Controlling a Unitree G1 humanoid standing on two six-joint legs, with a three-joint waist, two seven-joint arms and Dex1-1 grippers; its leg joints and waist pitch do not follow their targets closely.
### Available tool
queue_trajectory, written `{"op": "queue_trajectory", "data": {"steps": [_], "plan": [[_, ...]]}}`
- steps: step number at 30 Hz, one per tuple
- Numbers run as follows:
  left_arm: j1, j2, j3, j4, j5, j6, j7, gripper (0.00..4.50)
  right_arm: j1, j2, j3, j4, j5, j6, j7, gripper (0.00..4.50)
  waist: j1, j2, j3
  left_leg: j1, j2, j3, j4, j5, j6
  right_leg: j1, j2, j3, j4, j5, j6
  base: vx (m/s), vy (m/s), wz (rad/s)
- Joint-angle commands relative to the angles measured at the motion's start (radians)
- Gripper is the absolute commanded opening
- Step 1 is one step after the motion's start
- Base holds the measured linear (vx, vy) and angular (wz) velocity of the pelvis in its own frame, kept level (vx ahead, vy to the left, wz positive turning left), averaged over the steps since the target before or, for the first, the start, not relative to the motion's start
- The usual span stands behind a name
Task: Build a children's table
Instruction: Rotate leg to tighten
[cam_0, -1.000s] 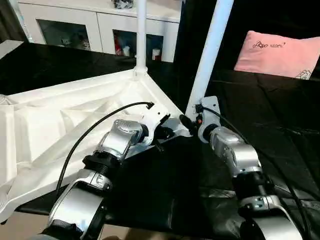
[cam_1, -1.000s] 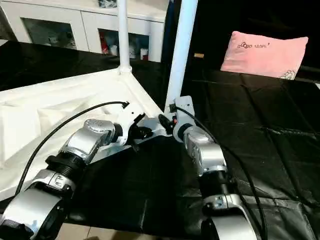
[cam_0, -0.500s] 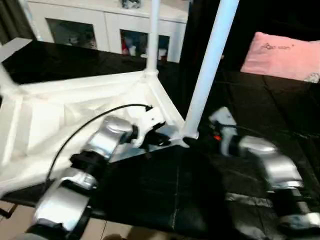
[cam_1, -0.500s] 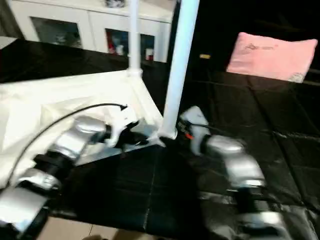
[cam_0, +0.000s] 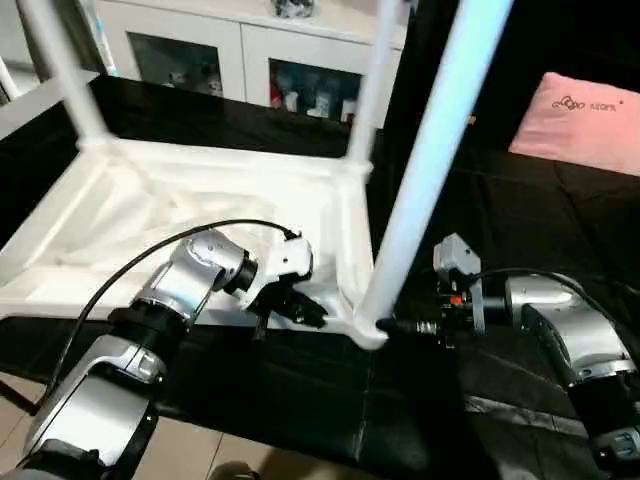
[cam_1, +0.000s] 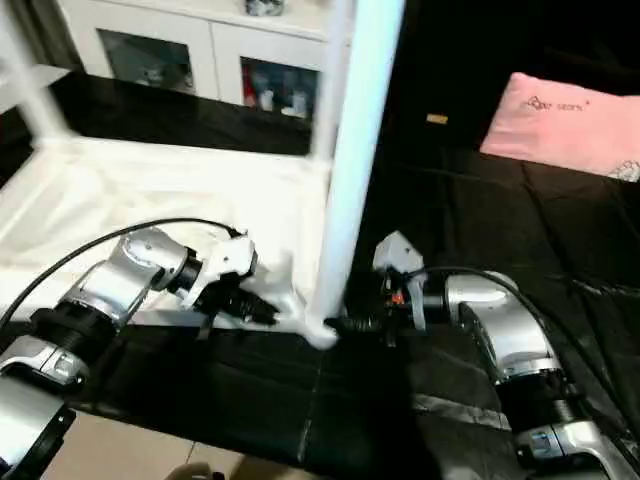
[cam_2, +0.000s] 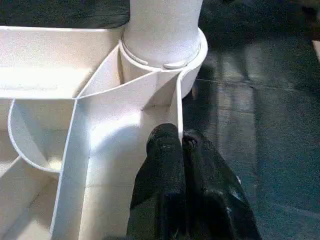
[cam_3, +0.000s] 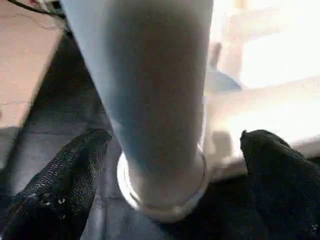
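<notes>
Tabletop (cam_0: 150, 215) lies upside down on the black mat (cam_0: 300, 400), 3 legs (cam_0: 430, 170) standing up. Left gripper (cam_2: 181, 142) pinches its rim by the near leg; right gripper (cam_3: 170, 165) gapes wide around that leg, holding nothing.

head pair downward, wrists close (leg (cam_3: 155, 100))

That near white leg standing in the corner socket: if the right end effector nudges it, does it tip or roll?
The long white tapered plastic leg probably won't roll: its base sits in the round corner socket of the white ribbed plastic tabletop. Being tall, it may wobble. The right end effector straddles it, open.
</notes>
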Motion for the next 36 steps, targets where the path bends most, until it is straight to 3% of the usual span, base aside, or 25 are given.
{"op": "queue_trajectory", "data": {"steps": [1,4,9,20,21,26,31,36], "plan": [[-0.007,-0.012,-0.027,-0.047,-0.004,-0.033,-0.058,0.0,-0.021,-0.002,0.001,0.016,0.021,-0.013,0.035,4.31,-0.004,0.008,-0.071,0.011,0.036,-0.003,-0.06,-0.158,0.054,0.06,-0.099,0.061,-0.083,-0.256,-0.149,0.0,0.0,0.0],[-0.006,-0.008,-0.039,-0.057,-0.003,-0.046,-0.081,0.0,-0.031,0.002,0.027,0.04,0.024,-0.024,0.085,4.21,-0.002,0.008,-0.071,0.01,0.036,-0.004,-0.06,-0.153,0.049,0.059,-0.099,0.059,-0.084,-0.271,-0.141,0.0,0.0,0.0],[-0.01,-0.004,-0.049,-0.058,-0.005,-0.059,-0.093,0.0,-0.045,0.002,0.053,0.06,0.028,-0.012,0.139,3.75,0.006,0.008,-0.074,0.008,0.037,-0.004,-0.059,-0.13,0.053,0.059,-0.098,0.058,-0.076,-0.216,-0.155,0.0,0.0,0.0],[-0.009,-0.001,-0.052,-0.051,-0.001,-0.073,-0.093,0.0,-0.058,0.006,0.065,0.087,0.036,-0.007,0.184,2.95,0.007,0.005,-0.075,0.006,0.037,-0.004,-0.058,-0.128,0.051,0.061,-0.098,0.057,-0.076,-0.225,-0.147,0.0,0.0,0.0],[-0.009,-0.002,-0.051,-0.05,-0.001,-0.071,-0.088,0.0,-0.058,0.008,0.064,0.087,0.036,-0.008,0.184,2.76,0.007,0.009,-0.075,0.007,0.036,-0.004,-0.059,-0.129,0.05,0.06,-0.098,0.057,-0.076,-0.23,-0.146,0.0,0.0,0.0],[-0.011,-0.004,-0.049,-0.039,0.006,-0.074,-0.071,0.0,-0.053,0.014,0.064,0.081,0.041,-0.002,0.181,2.42,0.007,0.01,-0.076,0.006,0.036,-0.004,-0.058,-0.129,0.047,0.061,-0.098,0.057,-0.077,-0.226,-0.147,0.0,0.0,0.0],[-0.015,-0.044,-0.004,-0.034,-0.011,0.011,0.031,0.0,-0.005,0.046,0.033,-0.008,0.066,0.075,0.071,2.21,0.005,0.012,-0.072,0.009,0.037,-0.005,-0.062,-0.141,0.038,0.059,-0.097,0.057,-0.079,-0.244,-0.14,0.0,0.0,0.0],[-0.02,-0.099,0.037,-0.035,-0.022,0.097,0.152,0.0,0.028,0.102,0.007,-0.04,0.024,0.097,-0.11,2.1,0.002,0.012,-0.07,0.011,0.029,-0.007,-0.063,-0.177,0.023,0.059,-0.099,0.054,-0.095,-0.363,-0.099,0.0,0.0,0.0]]}}
